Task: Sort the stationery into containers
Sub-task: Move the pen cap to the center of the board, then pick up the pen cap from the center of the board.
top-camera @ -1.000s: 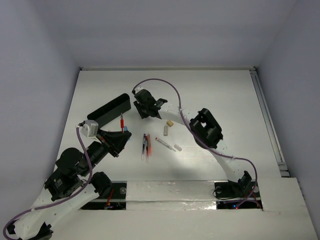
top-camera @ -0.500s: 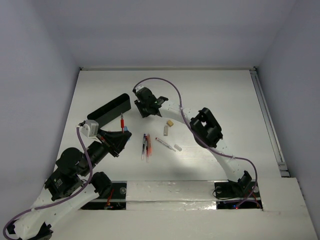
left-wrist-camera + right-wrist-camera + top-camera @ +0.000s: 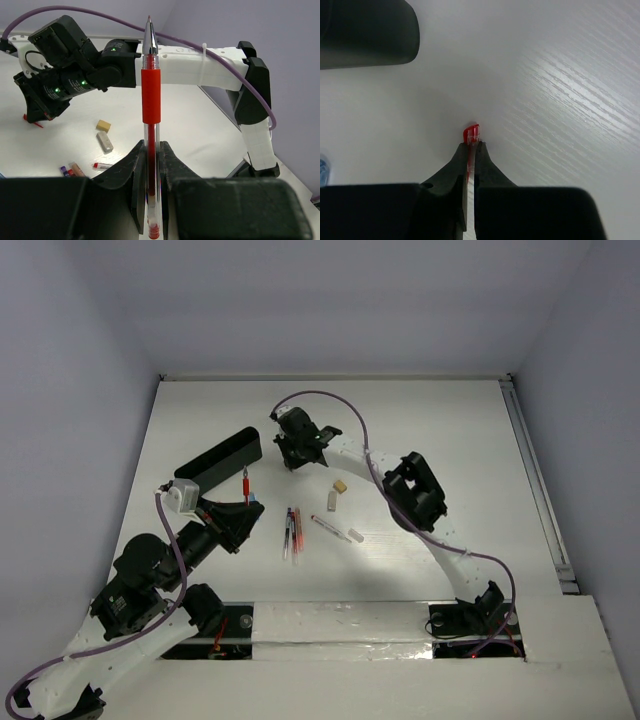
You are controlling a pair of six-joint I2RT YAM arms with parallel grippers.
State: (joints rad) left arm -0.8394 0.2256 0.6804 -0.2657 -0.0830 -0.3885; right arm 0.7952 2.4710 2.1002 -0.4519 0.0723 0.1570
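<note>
My left gripper (image 3: pixel 245 504) is shut on a red pen (image 3: pixel 246 481). In the left wrist view the pen (image 3: pixel 151 95) stands upright between the fingers, tip up. My right gripper (image 3: pixel 297 454) is shut on a small red clear cap (image 3: pixel 471 132), just above the white table, right of the long black box (image 3: pixel 218 461). A corner of the box shows in the right wrist view (image 3: pixel 367 35). Several pens (image 3: pixel 292 530) lie side by side at mid-table. A white pen (image 3: pixel 330 529), a beige block (image 3: pixel 340 485) and a white block (image 3: pixel 332 501) lie to their right.
A small white piece (image 3: pixel 355 535) lies near the white pen. The right arm (image 3: pixel 415 495) with its purple cable arcs over the table's right half. Grey walls enclose the table on three sides.
My right gripper has shifted slightly right and away, turning a little, and has just closed on the red cap. The left gripper and its pen have not moved.
</note>
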